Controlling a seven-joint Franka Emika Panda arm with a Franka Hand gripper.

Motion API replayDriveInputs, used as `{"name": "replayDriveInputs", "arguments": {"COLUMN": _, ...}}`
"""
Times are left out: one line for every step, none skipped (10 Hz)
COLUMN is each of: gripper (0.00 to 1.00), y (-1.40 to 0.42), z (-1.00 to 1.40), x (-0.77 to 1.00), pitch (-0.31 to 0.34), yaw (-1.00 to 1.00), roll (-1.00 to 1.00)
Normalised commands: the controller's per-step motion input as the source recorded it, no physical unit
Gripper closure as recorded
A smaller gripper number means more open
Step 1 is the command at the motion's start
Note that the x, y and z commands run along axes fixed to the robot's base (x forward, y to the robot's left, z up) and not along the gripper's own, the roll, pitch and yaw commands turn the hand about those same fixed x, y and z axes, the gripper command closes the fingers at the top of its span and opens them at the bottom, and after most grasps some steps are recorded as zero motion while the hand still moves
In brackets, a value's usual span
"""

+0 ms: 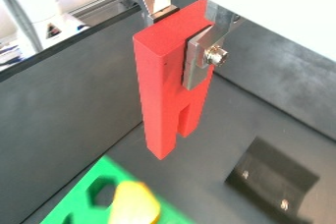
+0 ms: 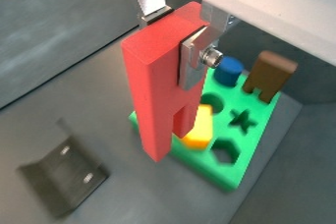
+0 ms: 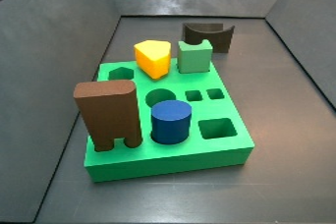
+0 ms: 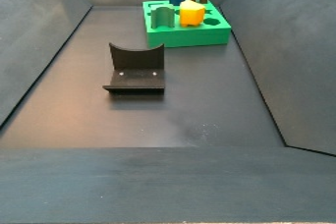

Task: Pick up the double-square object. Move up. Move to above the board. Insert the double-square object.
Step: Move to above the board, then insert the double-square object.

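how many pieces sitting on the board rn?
4 on the board, in a side view: brown block, blue cylinder near edge; yellow piece, pale green block far edge. The hand holds the double-square object aloft.

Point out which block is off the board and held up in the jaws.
The red double-square object, clamped high in the gripper; the brown, blue and yellow blocks stand on the green board.

gripper [image 2: 184, 33] above the board [image 2: 237, 170] — fixture [image 2: 69, 173] apart
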Motion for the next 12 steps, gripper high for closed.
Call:
{"name": "replayDriveInputs", "arguments": {"gripper": 1.00, "y": -1.00, "z": 0.11, "x": 0.11, "pitch": 0.086, "yaw": 0.01, "roll": 0.00}}
{"name": "replayDriveInputs", "arguments": {"gripper": 1.00, "y": -1.00, "z": 0.11, "x": 0.13, "pitch": 0.108, "yaw": 0.01, "roll": 0.00}}
{"name": "replayDriveInputs", "arguments": {"gripper": 1.00, "y": -1.00, "z": 0.12, "x": 0.16, "pitch": 0.125, "yaw": 0.01, "roll": 0.01}}
{"name": "replayDriveInputs", "arguments": {"gripper": 1.00, "y": -0.96, "z": 0.13, "x": 0.17, "pitch": 0.130, "yaw": 0.01, "roll": 0.01}}
{"name": "replayDriveInputs", "arguments": {"gripper": 1.00, "y": -0.57, "z": 0.08, "x": 0.14, "pitch": 0.133, "yaw": 0.01, "roll": 0.01}}
{"name": "replayDriveInputs", "arguments": {"gripper": 1.00, "y": -0.34, "z": 0.06, "x": 0.10, "pitch": 0.121, "yaw": 0.01, "roll": 0.01}}
{"name": "replayDriveInputs", "arguments": {"gripper": 1.00, "y": 0.00, "z": -0.15, "x": 0.35, "pitch": -0.010, "yaw": -0.78, "roll": 0.00}}
{"name": "replayDriveInputs", "arguments": {"gripper": 1.00, "y": 0.00, "z": -0.09, "x": 0.41, "pitch": 0.000, "yaw": -0.73, "roll": 0.00}}
{"name": "replayDriveInputs", "arguments": {"gripper": 1.00, "y": 0.00, "z": -0.05, "x": 0.49, "pitch": 0.000, "yaw": -0.67, "roll": 0.00}}
{"name": "replayDriveInputs", "arguments": {"gripper": 1.00, "y": -0.01, "z": -0.03, "x": 0.55, "pitch": 0.000, "yaw": -0.60, "roll": 0.00}}
{"name": "replayDriveInputs", "arguments": {"gripper": 1.00, "y": -0.03, "z": 0.00, "x": 0.65, "pitch": 0.000, "yaw": -0.51, "roll": -0.01}}
{"name": "replayDriveInputs", "arguments": {"gripper": 1.00, "y": -0.04, "z": -0.01, "x": 0.65, "pitch": 0.000, "yaw": -0.50, "roll": 0.00}}
